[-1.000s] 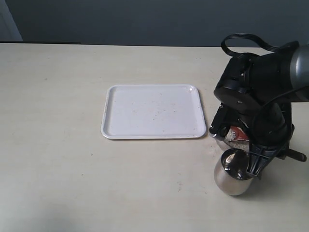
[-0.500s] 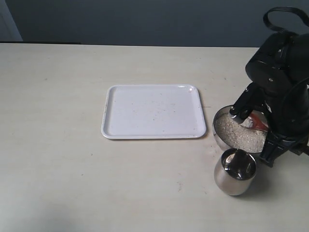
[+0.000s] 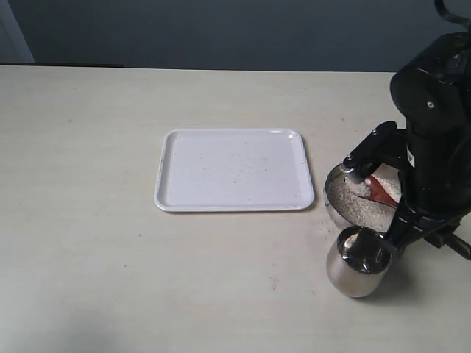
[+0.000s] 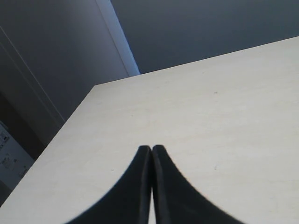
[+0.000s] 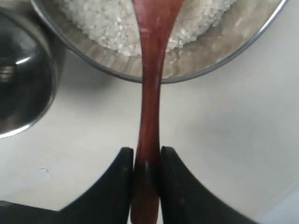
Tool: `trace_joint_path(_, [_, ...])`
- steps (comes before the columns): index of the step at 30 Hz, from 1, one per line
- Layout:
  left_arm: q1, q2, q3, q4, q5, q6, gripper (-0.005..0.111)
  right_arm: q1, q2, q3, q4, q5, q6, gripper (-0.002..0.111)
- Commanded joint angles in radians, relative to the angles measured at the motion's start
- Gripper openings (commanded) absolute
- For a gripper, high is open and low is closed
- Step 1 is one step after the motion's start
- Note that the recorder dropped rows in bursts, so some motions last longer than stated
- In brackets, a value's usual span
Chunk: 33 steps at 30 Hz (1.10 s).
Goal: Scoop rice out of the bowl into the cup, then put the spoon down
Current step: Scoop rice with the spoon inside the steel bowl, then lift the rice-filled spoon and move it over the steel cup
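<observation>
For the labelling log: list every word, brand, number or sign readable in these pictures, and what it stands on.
No text can be read: the white rectangular tray, wide shiny steel bowl, small shiny steel cup and reddish-brown wooden spoon show no print.
Pale panel past the table's edge, left wrist view: dark marks, too blurred to read.

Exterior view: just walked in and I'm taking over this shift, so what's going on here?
The right pincer is shut on the handle of the wooden spoon, whose head reaches over the rice in the steel bowl. The cup stands close beside the bowl. The left pincer is shut on nothing, above the table. The white tray lies apart.
</observation>
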<state>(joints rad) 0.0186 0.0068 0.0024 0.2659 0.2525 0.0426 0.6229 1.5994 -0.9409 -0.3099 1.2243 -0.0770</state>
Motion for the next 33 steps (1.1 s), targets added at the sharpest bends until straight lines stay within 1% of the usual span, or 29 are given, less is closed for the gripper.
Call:
trace_joint_path(1, [-0.011,0.006,-0.002,-0.002,-0.011,-0.007,0.001,-0.006,-0.047,-0.004,0.016,-0.003,-0.005,0.0])
trace_joint_path(8, [-0.011,0.006,-0.002,-0.002,-0.011,-0.007,0.001,-0.006,-0.102,-0.002,0.074,-0.003,-0.005,0.0])
trace_joint_path(19, [-0.011,0.006,-0.002,-0.002,-0.011,-0.007,0.001,-0.006,-0.105,0.0,0.09,-0.003,-0.008,0.0])
trace_joint_path(28, [-0.011,0.006,-0.002,-0.002,-0.011,-0.007,0.001,-0.006,-0.114,0.099,0.07,-0.003,-0.026,0.0])
trace_joint_path(33, [-0.011,0.006,-0.002,-0.002,-0.011,-0.007,0.001,-0.006,-0.133,0.106,0.095,-0.003,-0.026,0.0])
